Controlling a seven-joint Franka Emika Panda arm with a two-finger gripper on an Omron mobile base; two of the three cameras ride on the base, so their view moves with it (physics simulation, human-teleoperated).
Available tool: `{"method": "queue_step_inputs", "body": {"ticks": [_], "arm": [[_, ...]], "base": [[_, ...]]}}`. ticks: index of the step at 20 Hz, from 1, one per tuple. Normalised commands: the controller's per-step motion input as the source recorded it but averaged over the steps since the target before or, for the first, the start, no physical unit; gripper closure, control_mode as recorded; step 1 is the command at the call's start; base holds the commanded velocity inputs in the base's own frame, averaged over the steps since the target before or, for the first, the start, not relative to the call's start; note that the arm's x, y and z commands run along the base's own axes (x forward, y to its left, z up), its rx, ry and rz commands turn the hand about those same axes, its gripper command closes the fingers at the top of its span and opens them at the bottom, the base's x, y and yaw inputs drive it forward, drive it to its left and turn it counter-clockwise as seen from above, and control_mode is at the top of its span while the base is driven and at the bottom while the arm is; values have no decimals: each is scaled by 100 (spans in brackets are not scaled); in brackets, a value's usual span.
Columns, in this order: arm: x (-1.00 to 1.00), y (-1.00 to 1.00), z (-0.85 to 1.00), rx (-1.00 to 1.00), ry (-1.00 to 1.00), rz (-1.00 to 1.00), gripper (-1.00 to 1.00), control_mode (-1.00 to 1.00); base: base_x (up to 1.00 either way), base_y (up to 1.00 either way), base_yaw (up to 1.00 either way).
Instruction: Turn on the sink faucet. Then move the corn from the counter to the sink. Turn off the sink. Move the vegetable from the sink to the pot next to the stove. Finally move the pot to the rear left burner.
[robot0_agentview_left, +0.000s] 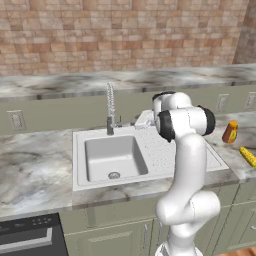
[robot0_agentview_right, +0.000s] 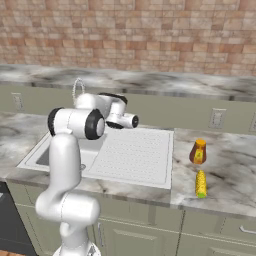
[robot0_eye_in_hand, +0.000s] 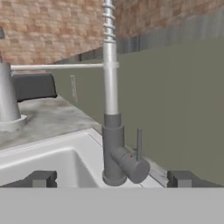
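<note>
My gripper (robot0_eye_in_hand: 112, 178) is spread wide, grasping nothing, fingertips (robot0_eye_in_hand: 41, 178) framing the faucet (robot0_eye_in_hand: 114, 148) right ahead at the back of the sink (robot0_agentview_left: 150, 172). Its little lever (robot0_eye_in_hand: 139, 144) stands upright beside the grey base, and nothing sits between us. The corn (robot0_agentview_right: 200, 183) lies on the counter (robot0_agentview_right: 225, 170) right of the sink, an orange bottle (robot0_agentview_right: 198, 151) just behind it, its label too small to read. A wall outlet (robot0_agentview_left: 17, 120) sits left of the faucet.
</note>
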Motion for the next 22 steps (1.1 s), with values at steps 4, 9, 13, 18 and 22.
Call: {"method": "queue_step_inputs", "body": {"ticks": [4, 9, 13, 18, 22], "arm": [[59, 8, -18, 4, 0, 8, -100, -100], [51, 22, -17, 3, 0, 4, -100, -100], [48, 29, -17, 2, 0, 1, -100, -100], [7, 40, -9, 0, 0, 4, -100, -100], [0, 42, -8, 0, 0, 5, -100, -100]], "base": [[0, 0, 0], [0, 0, 0], [0, 0, 0], [0, 0, 0], [0, 0, 0]]}}
